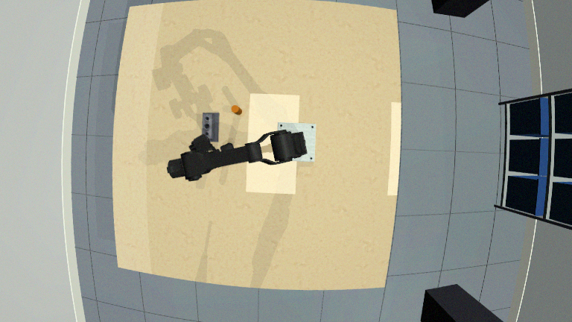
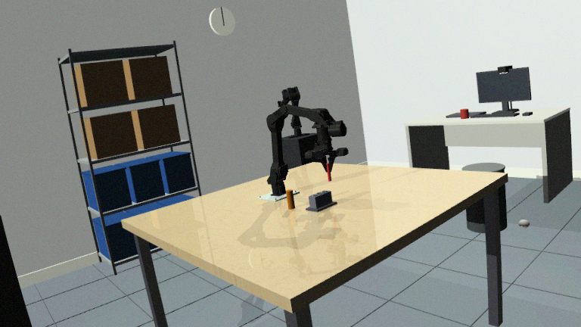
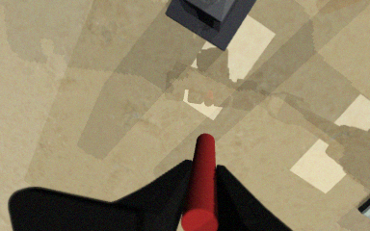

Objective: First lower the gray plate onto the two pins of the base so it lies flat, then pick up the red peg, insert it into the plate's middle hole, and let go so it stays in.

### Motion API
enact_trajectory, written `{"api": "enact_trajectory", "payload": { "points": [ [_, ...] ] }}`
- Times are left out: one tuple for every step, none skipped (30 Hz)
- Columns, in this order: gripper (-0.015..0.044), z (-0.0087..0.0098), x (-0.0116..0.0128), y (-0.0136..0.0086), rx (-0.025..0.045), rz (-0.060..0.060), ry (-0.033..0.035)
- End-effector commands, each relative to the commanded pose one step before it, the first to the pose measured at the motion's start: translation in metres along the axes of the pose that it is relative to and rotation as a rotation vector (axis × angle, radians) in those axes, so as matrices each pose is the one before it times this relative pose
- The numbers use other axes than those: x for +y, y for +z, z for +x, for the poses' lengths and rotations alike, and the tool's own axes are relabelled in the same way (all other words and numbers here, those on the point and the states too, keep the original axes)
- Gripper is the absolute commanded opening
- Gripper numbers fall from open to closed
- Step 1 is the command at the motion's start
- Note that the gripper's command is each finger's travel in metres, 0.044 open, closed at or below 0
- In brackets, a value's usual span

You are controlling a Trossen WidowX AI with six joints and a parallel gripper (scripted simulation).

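Observation:
The red peg (image 2: 329, 175) (image 3: 205, 156) is held roughly upright above the table, with its lower end free. My gripper (image 2: 327, 169) (image 3: 203, 169) is shut on it. In the top view the arm hides peg and fingers. The dark gray base (image 2: 315, 209) (image 3: 192, 15) stands on the table, a little to the side of the peg and apart from it. The gray plate (image 1: 210, 122) appears to lie flat on top of the base. Three dark spots in a row show there; pins and middle hole are too small to tell apart. In the wrist view only a corner of the base assembly shows.
An orange cylinder (image 1: 235, 109) (image 2: 290, 200) stands upright on the table, between the base assembly and the arm's white mounting plate (image 1: 310, 130) (image 2: 265, 197). The arm reaches over the table (image 1: 337, 217) (image 2: 205, 238) from that mounting plate, beside the gray base assembly.

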State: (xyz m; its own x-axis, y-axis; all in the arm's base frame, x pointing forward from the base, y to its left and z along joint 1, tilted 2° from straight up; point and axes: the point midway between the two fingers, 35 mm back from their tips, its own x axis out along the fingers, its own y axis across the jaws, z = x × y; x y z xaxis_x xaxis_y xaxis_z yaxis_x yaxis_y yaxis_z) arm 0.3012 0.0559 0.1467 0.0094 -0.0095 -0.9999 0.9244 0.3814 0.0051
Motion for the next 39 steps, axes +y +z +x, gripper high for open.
{"api": "enact_trajectory", "payload": {
  "points": [
    [0.0000,0.00006,0.00238,0.00978,-0.00349,-0.0024,-0.00269],
    [0.0000,-0.00009,0.00055,0.00292,-0.00028,0.0000,0.00015],
    [0.0000,-0.00009,0.00053,0.00293,-0.00028,0.0000,0.00014],
    [0.0000,-0.00008,0.00050,0.00295,-0.00029,0.0000,0.00014],
    [0.0000,-0.00008,0.00047,0.00296,-0.00029,0.0000,0.00013],
    [0.0000,-0.00007,0.00044,0.00297,-0.00029,0.0000,0.00013],
    [0.0000,-0.00006,0.00041,0.00299,-0.00030,0.0000,0.00012],
    [0.0000,-0.00006,0.00038,0.00300,-0.00030,0.0000,0.00012],
    [0.0000,-0.00005,0.00035,0.00301,-0.00030,0.0000,0.00011],
    [0.0000,0.00003,0.00039,0.00312,-0.00095,0.0011,0.00043],
    [0.0000,0.00004,0.00036,0.00312,-0.00096,0.0011,0.00042],
    [0.0000,0.00005,0.00033,0.00314,-0.00096,0.0011,0.00040],
    [0.0000,0.00006,0.00030,0.00315,-0.00097,0.0011,0.00039],
    [0.0000,0.00007,0.00027,0.00316,-0.00098,0.0011,0.00037],
    [0.0000,0.00007,0.00024,0.00317,-0.00099,0.0011,0.00036],
    [0.0000,0.00008,0.00021,0.00318,-0.00099,0.0011,0.00034],
    [0.0000,0.00009,0.00018,0.00319,-0.00100,0.0011,0.00033],
    [0.0000,0.00010,0.00015,0.00320,-0.00101,0.0011,0.00031],
    [0.0000,0.00011,0.00012,0.00321,-0.00101,0.0011,0.00029],
    [0.0000,0.00007,0.00003,0.00316,-0.00078,-0.0003,0.00042],
    [0.0000,0.00008,-0.00001,0.00324,-0.00081,-0.0003,0.00042],
    [0.0000,0.00009,-0.00004,0.00325,-0.00082,-0.0003,0.00040],
    [0.0000,0.00009,-0.00008,0.00326,-0.00083,-0.0003,0.00039],
    [0.0000,0.00010,-0.00011,0.00327,-0.00084,-0.0003,0.00038],
    [0.0000,0.00011,-0.00015,0.00327,-0.00085,-0.0003,0.00036],
    [0.0000,0.00010,-0.00018,0.00323,-0.00067,-0.0003,0.00023],
    [0.0000,0.00010,-0.00021,0.00322,-0.00061,-0.0003,0.00017],
    [0.0000,0.00011,-0.00024,0.00322,-0.00061,-0.0003,0.00016],
    [0.0000,0.00010,-0.00027,0.00318,-0.00047,-0.0003,0.00005],
    [0.0000,0.00004,-0.00029,0.00298,0.00038,-0.0005,-0.00047],
    [0.0000,0.00005,-0.00033,0.00304,0.00039,-0.0005,-0.00048],
    [0.0000,0.00005,-0.00036,0.00304,0.00040,-0.0005,-0.00047],
    [0.0000,0.00006,-0.00039,0.00305,0.00041,-0.0005,-0.00046],
    [0.0000,0.00006,-0.00043,0.00305,0.00041,-0.0005,-0.00045],
    [0.0000,0.00007,-0.00046,0.00306,0.00042,-0.0005,-0.00045],
    [0.0000,0.00007,-0.00049,0.00306,0.00042,-0.0005,-0.00044],
    [0.0000,0.00008,-0.00053,0.00306,0.00043,-0.0005,-0.00043],
    [0.0000,0.00008,-0.00056,0.00306,0.00043,-0.0005,-0.00042],
    [0.0000,0.00009,-0.00059,0.00306,0.00044,-0.0005,-0.00042]
  ]
}}
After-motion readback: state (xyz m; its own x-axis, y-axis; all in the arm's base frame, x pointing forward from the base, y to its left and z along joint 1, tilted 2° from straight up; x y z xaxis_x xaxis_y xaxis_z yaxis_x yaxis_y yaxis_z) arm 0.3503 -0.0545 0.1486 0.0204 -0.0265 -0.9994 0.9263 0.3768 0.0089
